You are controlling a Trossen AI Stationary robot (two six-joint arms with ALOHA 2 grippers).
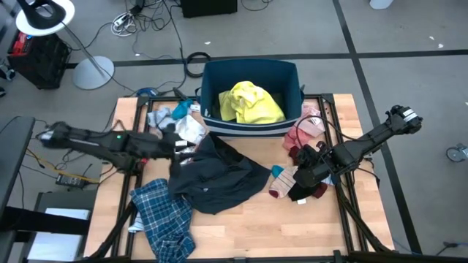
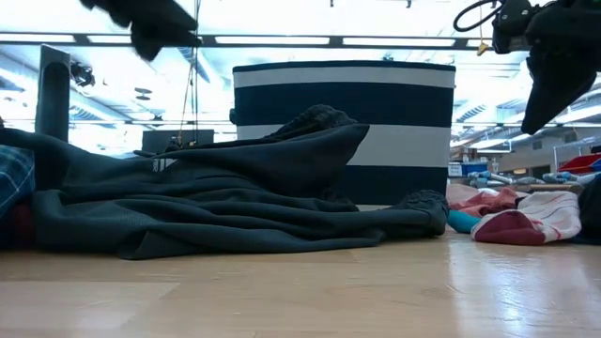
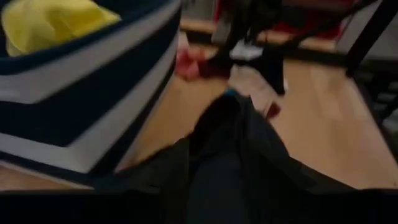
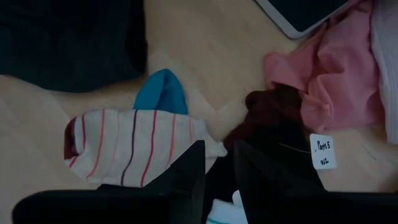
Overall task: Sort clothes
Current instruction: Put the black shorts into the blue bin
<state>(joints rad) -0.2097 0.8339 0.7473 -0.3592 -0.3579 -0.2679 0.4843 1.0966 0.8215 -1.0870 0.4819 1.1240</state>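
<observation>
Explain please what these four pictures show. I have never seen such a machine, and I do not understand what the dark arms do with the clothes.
This is a robot with two dark arms at a wooden table. One picture looks straight down, one looks level across the table top, and two come from cameras on the wrists. The left gripper is above the edge of a dark jacket and holds nothing. The right gripper hangs over a striped sock; its fingers stand a little apart, with nothing between them. A yellow top lies inside the blue bin. On the table also lie a plaid shirt and a pink piece.
</observation>
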